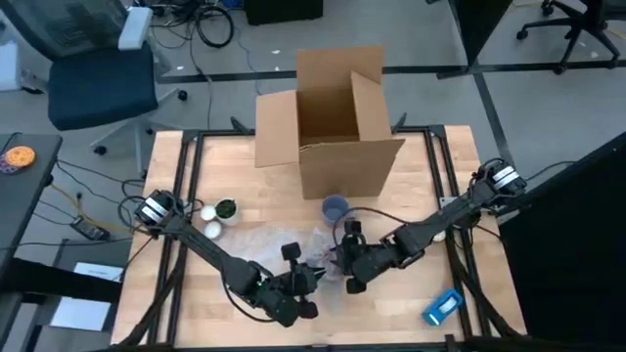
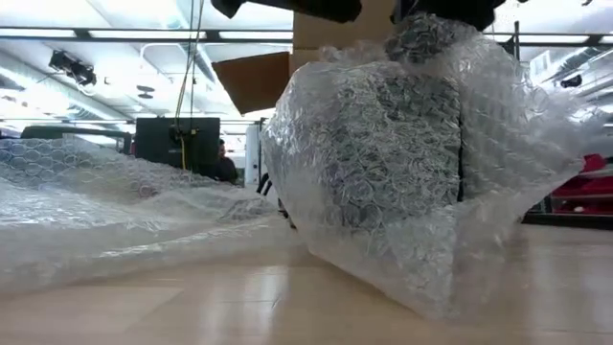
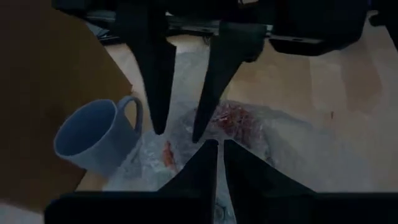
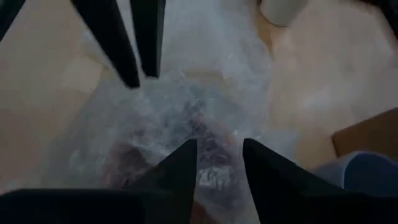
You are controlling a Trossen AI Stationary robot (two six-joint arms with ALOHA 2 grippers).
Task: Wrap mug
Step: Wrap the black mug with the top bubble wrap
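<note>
A dark mug [image 2: 402,144] sits inside a bundle of clear bubble wrap [image 2: 498,192] at the table's near middle, the bundle's lower end on the wood. The mug shows reddish through the wrap [image 3: 231,119] in the left wrist view. My left gripper [image 1: 311,281] and my right gripper [image 1: 344,266] meet over the bundle from opposite sides, both pointing down. The left [image 3: 219,148] is nearly closed and the right [image 4: 219,146] keeps a wider gap. More wrap [image 2: 105,201] lies spread to the left. A bare blue mug [image 1: 335,207] stands by the box. My left gripper comes from above, slanting from the table's left. I cannot tell whether it has one layer of bubble wrap, several or none between its two fingertips. My right gripper has the gathered wrap at the bundle's top [image 2: 421,38] between its fingers, from above and from the table's right. The bundle hangs below it, lower end [image 2: 431,302] on the table.
An open cardboard box [image 1: 333,127] stands at the far middle, with the blue mug in front of it. Two white objects [image 1: 209,220] and a dark green one [image 1: 227,208] lie at the left. A small blue object [image 1: 442,306] lies at the near right.
</note>
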